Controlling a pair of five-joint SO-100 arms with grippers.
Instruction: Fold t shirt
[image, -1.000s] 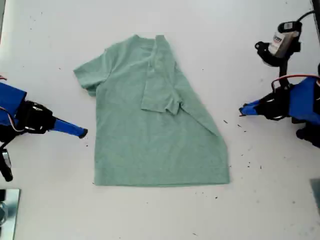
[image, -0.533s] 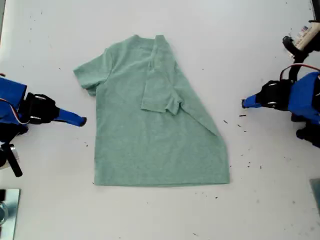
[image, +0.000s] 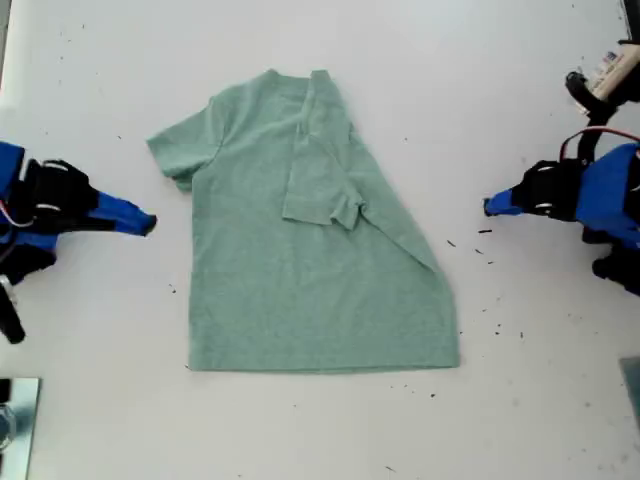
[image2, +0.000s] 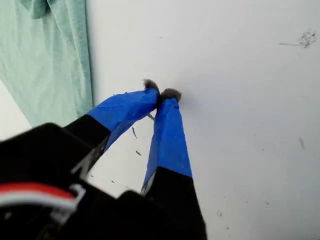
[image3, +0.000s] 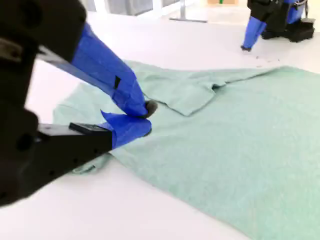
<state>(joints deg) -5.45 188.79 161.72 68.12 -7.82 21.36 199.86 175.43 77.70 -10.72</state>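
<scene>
My first gripper (image2: 161, 95) hangs at the exterior view's right (image: 492, 207), its blue fingers (image2: 167, 135) pressed together at the tips with nothing between them, pointing toward the exterior view's left; its black wrist and blue arm body run off the exterior view's right edge. My second gripper (image3: 142, 117) is at the exterior view's left (image: 146, 221), its fingers (image3: 107, 70) nearly closed on nothing, tips pointing toward the exterior view's right, low over the worktop (image: 90, 400).
</scene>
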